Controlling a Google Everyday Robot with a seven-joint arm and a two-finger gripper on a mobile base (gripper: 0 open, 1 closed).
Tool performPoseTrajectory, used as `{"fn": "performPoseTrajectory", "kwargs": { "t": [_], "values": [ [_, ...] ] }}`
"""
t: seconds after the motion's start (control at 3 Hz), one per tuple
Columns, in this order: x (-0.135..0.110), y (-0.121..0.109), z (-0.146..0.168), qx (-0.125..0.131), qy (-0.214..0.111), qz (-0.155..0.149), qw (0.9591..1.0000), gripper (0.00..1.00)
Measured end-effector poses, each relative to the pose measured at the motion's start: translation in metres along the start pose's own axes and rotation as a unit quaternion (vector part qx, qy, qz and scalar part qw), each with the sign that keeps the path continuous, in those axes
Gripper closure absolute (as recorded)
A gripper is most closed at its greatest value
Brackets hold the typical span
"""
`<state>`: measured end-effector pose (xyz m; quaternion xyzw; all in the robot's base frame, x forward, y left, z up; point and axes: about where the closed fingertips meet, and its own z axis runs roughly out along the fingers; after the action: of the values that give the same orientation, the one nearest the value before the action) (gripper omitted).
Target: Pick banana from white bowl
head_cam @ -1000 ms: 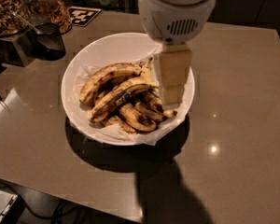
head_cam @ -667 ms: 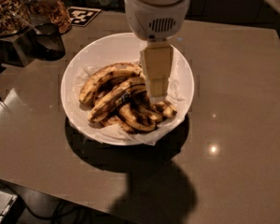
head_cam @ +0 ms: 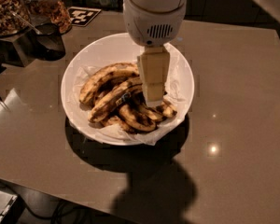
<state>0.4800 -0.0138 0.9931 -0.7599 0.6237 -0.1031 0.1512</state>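
Observation:
The white bowl (head_cam: 107, 50) sits on the brown table, lined with crumpled white paper and holding several overripe bananas. The banana (head_cam: 113, 99) with a small dark sticker near its middle lies diagonally across the pile. Another long spotted banana (head_cam: 102, 77) lies just behind it. Shorter dark bananas (head_cam: 137, 118) lie at the front. My gripper (head_cam: 154, 99) hangs slightly tilted from the white wrist over the bowl's right half, its cream fingers just above the right end of the banana pile.
Dark glass jars of nuts (head_cam: 4, 6) stand at the back left beside a black stand. A black-and-white marker tag (head_cam: 84, 15) lies behind the bowl. The table's front edge runs along the lower left.
My gripper has moved left and slightly down over the bowl, from the right rim side to above the bananas' right ends. The bananas have not moved.

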Motion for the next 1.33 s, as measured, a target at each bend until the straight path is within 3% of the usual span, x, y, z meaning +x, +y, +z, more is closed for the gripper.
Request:
{"fn": "performPoseTrajectory", "kwargs": {
  "t": [0.67, 1.33],
  "values": [
    [-0.017, -0.004, 0.034, -0.044, -0.009, -0.029, 0.9986, 0.22],
    [-0.036, -0.011, 0.056, -0.068, 0.000, -0.064, 0.9956, 0.27]
  ]
}}
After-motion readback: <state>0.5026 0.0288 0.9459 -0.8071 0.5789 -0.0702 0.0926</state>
